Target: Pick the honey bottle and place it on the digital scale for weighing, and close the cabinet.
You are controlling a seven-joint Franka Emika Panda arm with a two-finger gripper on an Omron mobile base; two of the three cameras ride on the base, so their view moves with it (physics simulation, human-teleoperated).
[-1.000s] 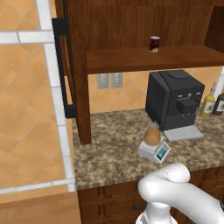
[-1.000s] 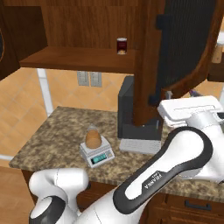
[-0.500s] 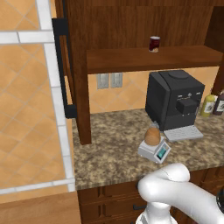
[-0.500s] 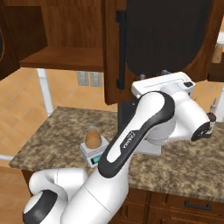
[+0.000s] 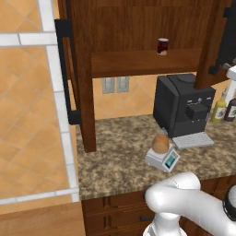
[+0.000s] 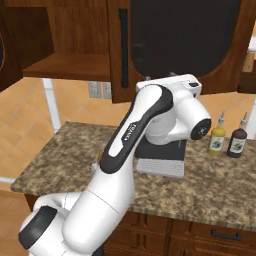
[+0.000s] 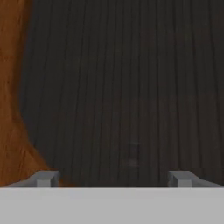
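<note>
Honey bottle [image 5: 160, 143] sits on scale [image 5: 163, 158], on counter before coffee machine [image 5: 183, 105]. Cabinet right door [image 6: 175, 45] part-swung, dark panel dead ahead of claw [image 7: 113, 178], close; claw spread, empty. Left door [image 5: 69, 73] wide open.

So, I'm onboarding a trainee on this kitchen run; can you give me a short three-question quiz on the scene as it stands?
1. True or false: the honey bottle sits on the digital scale.
2. What does the gripper face, fingers spread and empty?
A. the coffee machine
B. the dark panel of the cabinet door
C. the red jar
3. Fill in: the left cabinet door stands ____.

Key: 1 true; 2 B; 3 open.
</note>
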